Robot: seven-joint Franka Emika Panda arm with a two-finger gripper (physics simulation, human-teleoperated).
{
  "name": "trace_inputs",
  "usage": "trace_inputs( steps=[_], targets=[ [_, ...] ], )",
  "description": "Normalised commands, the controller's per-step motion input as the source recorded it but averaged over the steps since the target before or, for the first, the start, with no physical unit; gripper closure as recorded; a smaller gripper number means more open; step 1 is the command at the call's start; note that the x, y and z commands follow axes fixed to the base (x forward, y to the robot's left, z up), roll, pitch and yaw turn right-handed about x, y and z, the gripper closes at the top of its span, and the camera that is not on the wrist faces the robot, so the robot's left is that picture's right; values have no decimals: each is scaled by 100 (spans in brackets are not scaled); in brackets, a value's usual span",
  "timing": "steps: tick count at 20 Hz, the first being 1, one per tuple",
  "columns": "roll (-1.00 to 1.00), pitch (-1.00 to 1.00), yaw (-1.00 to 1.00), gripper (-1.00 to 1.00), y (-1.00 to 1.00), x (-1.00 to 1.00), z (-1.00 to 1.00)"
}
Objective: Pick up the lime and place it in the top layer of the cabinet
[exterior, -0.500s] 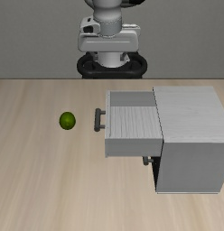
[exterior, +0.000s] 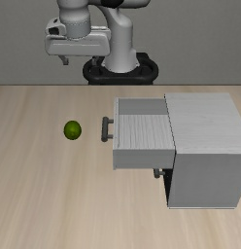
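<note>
Arm has swung toward the exterior view's left. My pincer (exterior: 65, 58) now hangs high, well apart from the lime (exterior: 73, 129). Can't tell if it's apart or together. Lime sits on the table (exterior: 45, 185), near the cabinet's (exterior: 202, 146) pulled-out top drawer (exterior: 144, 134).

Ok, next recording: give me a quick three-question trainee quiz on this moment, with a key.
1. True or false: the small round green lime lies inside the grey box cabinet's pulled-out top drawer.
2. In the exterior view, on which side of the drawer's dark handle does the lime lie? A) left B) right C) on top of it
3. Fill in: the robot's gripper is ___ the lime (touching / apart from).
Key: 1 false; 2 A; 3 apart from.
</note>
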Motion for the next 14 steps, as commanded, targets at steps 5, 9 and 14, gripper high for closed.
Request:
trace_inputs(
  steps=[5,9,14],
  targets=[
    [0,0,0,-100,-40,60,0],
    [0,0,0,-100,0,100,0],
    [0,0,0,-100,0,0,-100]
  ],
)
